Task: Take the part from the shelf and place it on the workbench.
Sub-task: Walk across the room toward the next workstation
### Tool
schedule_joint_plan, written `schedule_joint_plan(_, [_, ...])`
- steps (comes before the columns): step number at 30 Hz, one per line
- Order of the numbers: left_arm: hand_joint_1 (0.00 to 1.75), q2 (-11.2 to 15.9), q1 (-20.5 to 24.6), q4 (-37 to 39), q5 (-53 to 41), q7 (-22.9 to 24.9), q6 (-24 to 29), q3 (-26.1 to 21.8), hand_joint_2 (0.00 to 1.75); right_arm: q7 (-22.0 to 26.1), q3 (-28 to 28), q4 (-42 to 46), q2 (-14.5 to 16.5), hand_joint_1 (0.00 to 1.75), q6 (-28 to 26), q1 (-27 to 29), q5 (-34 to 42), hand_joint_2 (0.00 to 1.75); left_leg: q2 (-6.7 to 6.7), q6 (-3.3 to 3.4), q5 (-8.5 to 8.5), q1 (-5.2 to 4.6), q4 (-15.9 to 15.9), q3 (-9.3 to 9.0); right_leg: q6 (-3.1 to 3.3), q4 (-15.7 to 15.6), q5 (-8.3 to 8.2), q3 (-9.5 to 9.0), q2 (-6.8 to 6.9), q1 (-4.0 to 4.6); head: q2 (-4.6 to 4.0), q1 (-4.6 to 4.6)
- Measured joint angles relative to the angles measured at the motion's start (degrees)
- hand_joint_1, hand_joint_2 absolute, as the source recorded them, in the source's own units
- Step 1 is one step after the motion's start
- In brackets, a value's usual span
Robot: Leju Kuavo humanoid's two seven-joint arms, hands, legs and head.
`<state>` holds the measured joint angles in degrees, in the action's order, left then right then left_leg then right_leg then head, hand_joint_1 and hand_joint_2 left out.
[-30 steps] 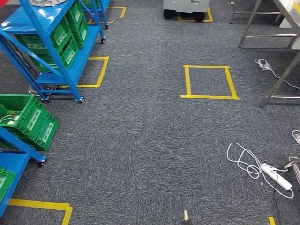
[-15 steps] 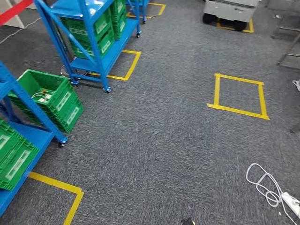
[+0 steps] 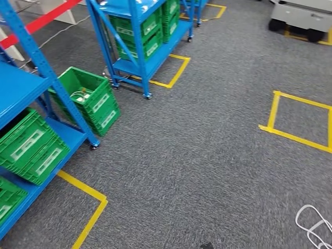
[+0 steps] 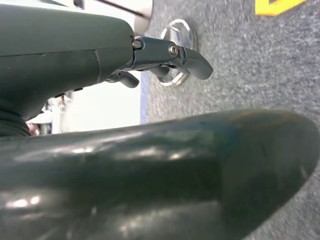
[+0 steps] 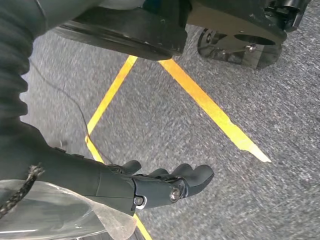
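A blue shelf (image 3: 23, 88) stands at the near left of the head view, with green crates (image 3: 29, 148) on its lower levels. A second blue shelf (image 3: 141, 31) with more green crates stands farther back. Between them, a green crate (image 3: 92, 101) on the carpet holds white items; I cannot tell which thing is the part. My left hand (image 4: 162, 55) hangs over the carpet, fingers apart and holding nothing. My right hand (image 5: 158, 185) also hangs above the floor, fingers stretched out and empty.
Grey carpet covers the floor. A yellow tape square (image 3: 297, 119) lies at the right, and a yellow tape corner (image 3: 86, 207) marks the near shelf's bay. A white cable (image 3: 313, 228) lies at the bottom right. A wheeled grey unit (image 3: 305, 15) stands at the far right.
The camera has swung left: the whole scene has slid right, the shelves now take up the left half, and the workbench legs and power strip have left the picture.
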<state>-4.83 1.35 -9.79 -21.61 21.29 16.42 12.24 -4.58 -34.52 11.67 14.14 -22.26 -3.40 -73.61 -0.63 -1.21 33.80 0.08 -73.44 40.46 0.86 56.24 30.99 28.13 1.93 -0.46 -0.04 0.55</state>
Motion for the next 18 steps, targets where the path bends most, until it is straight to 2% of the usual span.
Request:
schedule_joint_plan(1, [0.00,0.00,-0.08,0.00,-0.01,-0.02,-0.03,0.00,0.00,-0.04,-0.01,0.00,-0.03,0.00,-0.01,0.03,0.00,1.75,0.17,-0.13,-0.51,0.14,-0.56,0.25,0.00,0.01,0.15,-0.14,0.79,0.02,0.00,0.00])
schedule_joint_plan(2, [0.00,0.00,-0.15,0.00,-0.01,-0.03,-0.05,0.00,0.00,-0.07,-0.01,0.00,-0.04,0.00,-0.02,0.04,-0.01,1.75,0.42,-0.18,-2.00,0.23,1.05,-0.57,-0.06,0.01,0.32,-0.34,1.50,0.02,0.00,0.01])
schedule_joint_plan(3, [0.00,0.00,-0.21,0.00,-0.01,-0.04,-0.06,0.00,0.00,-0.09,-0.02,0.00,-0.05,0.00,-0.03,0.04,-0.02,1.75,1.11,-0.10,-4.14,0.26,4.53,-2.34,-0.20,0.01,0.54,-0.63,2.18,0.03,0.00,0.01])
schedule_joint_plan(4, [0.00,0.00,-0.18,0.00,-0.01,-0.06,-0.05,0.00,0.00,-0.10,-0.02,0.00,-0.06,0.00,-0.03,0.06,-0.04,1.75,2.47,0.06,-5.72,0.07,8.34,-4.33,-0.44,0.00,0.80,-0.77,2.79,0.10,0.00,0.01])
schedule_joint_plan(5, [0.00,-0.01,-0.04,0.00,-0.01,-0.07,-0.03,0.00,0.00,-0.10,-0.02,0.00,-0.07,0.00,-0.05,0.11,-0.07,1.75,3.70,0.38,-6.64,-0.18,11.65,-5.99,-0.77,0.04,1.13,-0.88,3.38,0.24,0.00,0.04])
schedule_joint_plan(6, [0.00,-0.02,0.09,0.00,-0.01,-0.09,0.00,0.00,0.00,-0.10,-0.02,0.00,-0.07,0.00,-0.08,0.16,-0.09,1.75,4.68,0.75,-6.93,-0.47,13.78,-7.05,-1.10,0.06,1.44,-0.96,4.04,0.39,0.00,0.01])
schedule_joint_plan(7, [0.00,-0.04,0.19,0.00,-0.01,-0.10,0.02,0.00,0.00,-0.09,-0.02,0.00,-0.08,0.00,-0.10,0.17,-0.11,1.75,5.05,1.11,-6.53,-0.73,14.50,-7.36,-1.41,0.05,1.70,-1.00,4.68,0.52,0.00,-0.03])
schedule_joint_plan(9, [0.00,-0.05,0.13,0.00,-0.01,-0.11,0.05,0.00,0.00,-0.10,-0.02,0.02,-0.09,0.00,-0.13,0.02,-0.12,1.75,3.95,1.84,-6.46,-0.73,14.89,-7.38,-1.92,-0.08,2.10,-1.73,5.66,0.56,0.00,-0.09])
schedule_joint_plan(10, [0.00,-0.03,0.05,0.00,0.01,-0.11,0.06,-0.01,0.00,-0.09,-0.02,0.03,-0.09,0.00,-0.13,-0.06,-0.13,1.75,3.32,2.19,-6.57,-0.58,15.14,-7.50,-2.19,0.24,2.57,-1.85,4.77,0.47,0.00,-0.23])
schedule_joint_plan(11, [0.00,-0.02,0.01,0.00,0.02,-0.10,0.07,-0.01,0.00,-0.09,-0.02,0.05,-0.10,0.00,-0.13,-0.07,-0.11,1.75,2.66,2.49,-6.74,-0.41,15.39,-7.60,-2.43,1.53,3.56,-1.45,3.23,0.39,0.00,-0.39])
schedule_joint_plan(13, [0.00,-0.10,0.08,0.00,0.03,-0.11,0.04,-0.02,0.00,0.14,-0.02,0.08,-0.13,0.00,-0.12,-0.13,-0.07,1.75,1.32,2.95,-6.91,-0.19,15.62,-7.65,-2.73,7.92,6.95,1.74,-0.40,0.20,0.00,-0.77])
schedule_joint_plan(14, [0.00,-0.15,0.13,0.00,0.03,-0.14,0.00,-0.02,0.00,0.28,-0.02,0.08,-0.16,0.00,-0.10,-0.27,-0.04,1.75,0.60,3.05,-6.91,-0.18,15.61,-7.61,-2.81,12.00,8.57,3.90,-1.16,0.16,0.00,-0.81])
schedule_joint_plan(15, [0.00,-0.21,0.17,0.00,0.03,-0.18,-0.06,-0.02,0.00,0.45,-0.02,0.09,-0.20,0.00,-0.08,-0.47,-0.03,1.75,-0.16,3.11,-6.89,-0.17,15.59,-7.63,-2.88,15.17,9.32,5.73,-1.44,0.13,0.00,-0.83])
schedule_joint_plan(16, [0.00,-0.22,0.17,0.00,0.03,-0.22,-0.10,-0.02,0.00,0.52,-0.02,0.10,-0.25,0.00,-0.07,-0.65,-0.01,1.75,-0.95,3.10,-6.85,-0.15,15.58,-7.71,-2.94,16.42,8.86,6.74,-1.54,0.10,0.00,-0.83])
schedule_joint_plan(17, [0.00,-0.23,0.18,0.00,0.03,-0.26,-0.13,-0.02,0.00,0.55,-0.02,0.10,-0.28,0.00,-0.06,-0.73,0.01,1.75,-1.84,3.05,-6.80,-0.11,15.54,-7.83,-2.98,15.43,7.20,6.75,-1.68,0.01,0.00,-0.82])
schedule_joint_plan(18, [0.00,-0.25,0.18,0.00,0.02,-0.32,-0.14,-0.02,0.00,0.48,-0.02,0.11,-0.32,0.00,-0.05,-0.70,0.01,1.75,-2.79,2.93,-6.71,-0.05,15.47,-7.98,-2.98,12.33,4.61,5.80,-2.08,-0.13,0.00,-0.82])
